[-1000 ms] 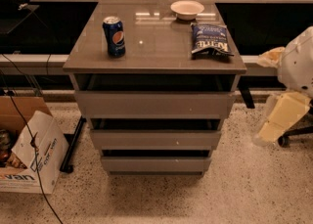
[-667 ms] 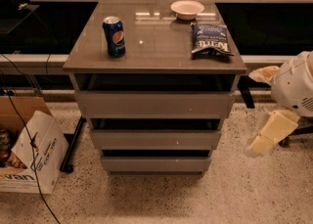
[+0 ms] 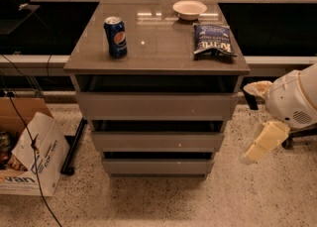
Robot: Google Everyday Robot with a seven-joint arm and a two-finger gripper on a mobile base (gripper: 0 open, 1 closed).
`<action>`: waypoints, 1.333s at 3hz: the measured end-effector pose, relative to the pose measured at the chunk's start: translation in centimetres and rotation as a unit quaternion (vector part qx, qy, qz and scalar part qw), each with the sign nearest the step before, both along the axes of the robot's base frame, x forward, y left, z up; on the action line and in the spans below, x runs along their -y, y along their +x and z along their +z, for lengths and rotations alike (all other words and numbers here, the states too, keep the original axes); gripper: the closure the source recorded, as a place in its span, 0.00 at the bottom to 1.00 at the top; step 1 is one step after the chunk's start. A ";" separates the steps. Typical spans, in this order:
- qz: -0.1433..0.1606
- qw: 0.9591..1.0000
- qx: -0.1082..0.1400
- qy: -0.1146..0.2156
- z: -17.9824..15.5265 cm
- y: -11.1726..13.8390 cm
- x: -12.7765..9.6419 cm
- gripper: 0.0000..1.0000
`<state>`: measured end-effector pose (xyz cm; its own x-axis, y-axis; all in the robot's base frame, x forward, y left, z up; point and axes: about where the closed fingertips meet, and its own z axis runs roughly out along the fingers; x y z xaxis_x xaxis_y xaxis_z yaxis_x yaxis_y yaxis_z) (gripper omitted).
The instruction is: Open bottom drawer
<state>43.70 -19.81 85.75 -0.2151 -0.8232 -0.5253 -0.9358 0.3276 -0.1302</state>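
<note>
The bottom drawer (image 3: 157, 166) is the lowest and narrowest grey-brown front of the cabinet, flat and without a handle, and it sits shut with a dark gap above it. Above it are the middle front (image 3: 157, 141) and the tall top front (image 3: 156, 105). My gripper (image 3: 258, 146) hangs from the white arm (image 3: 292, 103) to the right of the cabinet. It is level with the top and middle fronts, a little apart from the cabinet's side, and holds nothing I can see.
On the cabinet top (image 3: 158, 47) stand a blue soda can (image 3: 115, 36), a dark chip bag (image 3: 213, 40) and a white bowl (image 3: 189, 9). A cardboard box (image 3: 29, 156) and black cables (image 3: 25, 122) lie on the floor at the left.
My gripper has moved left and down, closer to the cabinet's right side. The drawers and the things on top have not moved.
</note>
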 end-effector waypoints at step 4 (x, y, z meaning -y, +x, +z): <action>0.014 0.993 -0.029 0.110 -15.2 1.7 -5.2 0.00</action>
